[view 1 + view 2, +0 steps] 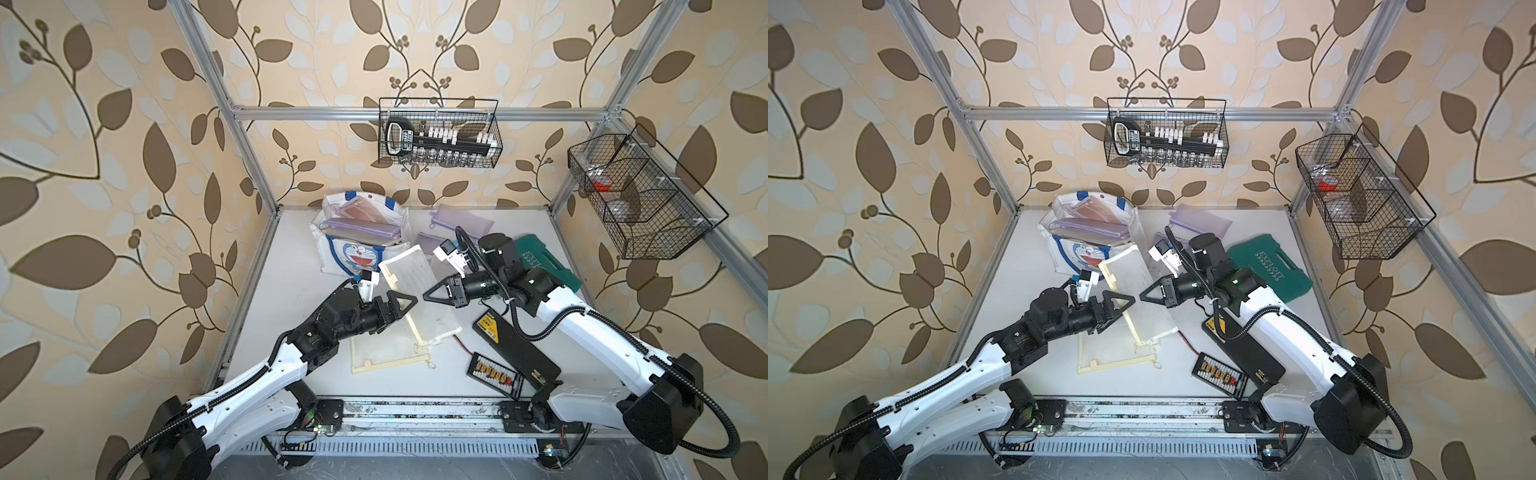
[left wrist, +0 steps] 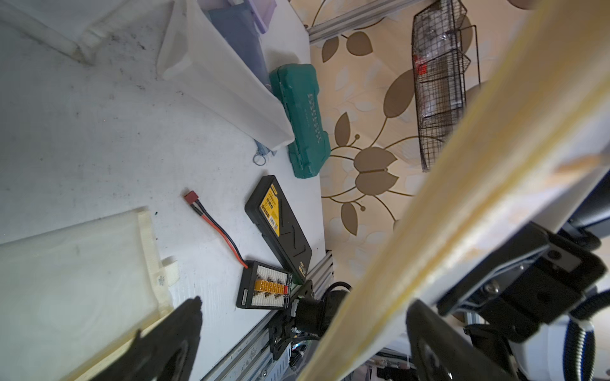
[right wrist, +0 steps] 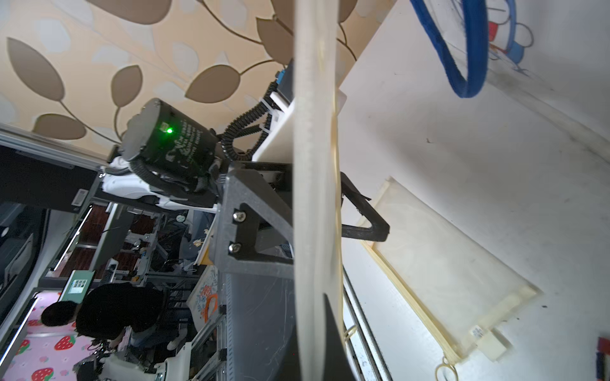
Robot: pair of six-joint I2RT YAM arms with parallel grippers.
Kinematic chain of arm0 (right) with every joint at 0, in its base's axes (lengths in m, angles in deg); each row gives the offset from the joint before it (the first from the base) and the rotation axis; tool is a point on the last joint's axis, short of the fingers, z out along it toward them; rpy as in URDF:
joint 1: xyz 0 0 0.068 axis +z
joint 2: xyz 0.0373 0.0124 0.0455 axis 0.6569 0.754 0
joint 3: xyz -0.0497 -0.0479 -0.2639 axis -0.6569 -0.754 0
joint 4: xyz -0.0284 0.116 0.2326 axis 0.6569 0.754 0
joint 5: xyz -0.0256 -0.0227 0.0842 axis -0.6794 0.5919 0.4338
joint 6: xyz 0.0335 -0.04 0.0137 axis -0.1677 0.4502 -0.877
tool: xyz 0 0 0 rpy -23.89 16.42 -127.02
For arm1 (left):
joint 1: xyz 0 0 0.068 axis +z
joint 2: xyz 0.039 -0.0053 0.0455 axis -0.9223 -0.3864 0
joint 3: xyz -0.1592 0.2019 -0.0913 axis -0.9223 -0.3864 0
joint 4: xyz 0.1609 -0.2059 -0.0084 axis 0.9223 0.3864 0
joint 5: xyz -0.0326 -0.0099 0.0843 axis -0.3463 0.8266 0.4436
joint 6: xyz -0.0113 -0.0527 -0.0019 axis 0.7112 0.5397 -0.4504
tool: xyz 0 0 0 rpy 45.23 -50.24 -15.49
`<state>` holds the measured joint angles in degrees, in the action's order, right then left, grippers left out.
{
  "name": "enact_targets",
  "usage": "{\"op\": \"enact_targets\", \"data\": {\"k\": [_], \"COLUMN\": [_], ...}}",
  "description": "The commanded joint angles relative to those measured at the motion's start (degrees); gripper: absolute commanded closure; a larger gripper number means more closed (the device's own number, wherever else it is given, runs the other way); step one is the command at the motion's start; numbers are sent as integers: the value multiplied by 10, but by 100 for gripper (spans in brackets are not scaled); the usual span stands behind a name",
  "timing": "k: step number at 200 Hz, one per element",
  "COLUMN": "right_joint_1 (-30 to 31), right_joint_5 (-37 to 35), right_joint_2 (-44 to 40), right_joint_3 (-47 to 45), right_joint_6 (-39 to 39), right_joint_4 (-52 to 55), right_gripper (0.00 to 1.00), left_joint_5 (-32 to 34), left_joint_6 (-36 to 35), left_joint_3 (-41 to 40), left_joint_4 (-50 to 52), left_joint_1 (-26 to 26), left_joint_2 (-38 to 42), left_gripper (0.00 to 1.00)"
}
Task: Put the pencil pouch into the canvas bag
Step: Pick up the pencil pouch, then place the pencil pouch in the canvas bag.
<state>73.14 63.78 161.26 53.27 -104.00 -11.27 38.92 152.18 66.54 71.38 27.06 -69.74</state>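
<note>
A cream mesh pencil pouch (image 1: 411, 270) (image 1: 1129, 270) is held tilted above the middle of the table. My right gripper (image 1: 430, 296) (image 3: 317, 330) is shut on its edge, which the right wrist view shows edge-on. My left gripper (image 1: 405, 301) (image 2: 305, 301) stands open, and the pouch's zipper edge (image 2: 445, 198) runs between its spread jaws. The white canvas bag (image 1: 332, 253) (image 1: 1065, 255), with blue handles and a cartoon cat face, stands at the back left just beyond the pouch. Purple and pink pouches sit inside it.
A second cream pouch (image 1: 386, 353) lies flat under the left arm. To the right lie a green tool case (image 1: 544, 257), a black charger (image 1: 515, 345) and a connector board (image 1: 494, 370). Purple pouches (image 1: 461, 216) lie at the back. Wire baskets (image 1: 440, 133) hang on the frame.
</note>
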Motion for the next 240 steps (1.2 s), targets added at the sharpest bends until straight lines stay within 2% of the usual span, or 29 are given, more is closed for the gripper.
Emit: {"op": "enact_targets", "data": {"k": [1, 12, 36, 63, 83, 86, 101, 114, 121, 137, 152, 160, 167, 187, 198, 223, 240], "right_joint_1": [-1, -1, -2, -10, -39, -44, -57, -61, -63, -70, -76, -80, -82, -84, -84, -84, -84], "right_joint_5": [63, 69, 67, 62, 61, 61, 49, 13, -21, -109, -170, -194, -211, -238, -248, -263, -264], "right_joint_2": [-7, -6, -3, -6, -12, -12, -6, 3, 10, 20, 22, 22, 22, 20, 18, 5, -5], "right_joint_3": [26, 30, 32, 33, 37, 38, 53, 88, 114, 165, 203, 218, 228, 245, 248, 241, 228], "right_joint_6": [1, -4, -12, -25, -38, -41, -39, -10, 7, 37, 52, 56, 59, 62, 58, 46, 41], "right_joint_4": [24, 24, 23, 13, 5, 4, 19, 69, 104, 175, 214, 227, 236, 247, 249, 246, 245], "right_gripper": [100, 100, 100, 100, 100, 97, 74, 61, 55, 34, 26, 14, 8, 2, 1, 0, 0], "left_joint_5": [-32, -42, -48, -39, -27, -25, -5, 37, 72, 170, 266, 313, 352, 454, 489, 460, 455], "left_joint_6": [-23, -28, -44, -56, -58, -58, -62, -67, -67, -66, -55, -46, -40, -10, 12, 71, 89], "left_joint_3": [44, 59, 91, 110, 117, 119, 139, 176, 206, 292, 387, 436, 476, 591, 652, 774, 821], "left_joint_4": [-43, -45, -27, 2, 31, 36, 77, 148, 197, 319, 423, 461, 489, 574, 615, 692, 702], "left_joint_1": [-5, -5, -5, -5, -5, -5, -5, -5, -5, -5, -5, -5, -5, -3, 6, 75, 106], "left_joint_2": [14, 11, 11, 22, 38, 40, 48, 47, 42, 19, -15, -36, -54, -131, -180, -283, -345], "left_gripper": [13, 21, 48, 83, 99, 100, 100, 100, 100, 100, 97, 96, 95, 96, 97, 97, 97]}}
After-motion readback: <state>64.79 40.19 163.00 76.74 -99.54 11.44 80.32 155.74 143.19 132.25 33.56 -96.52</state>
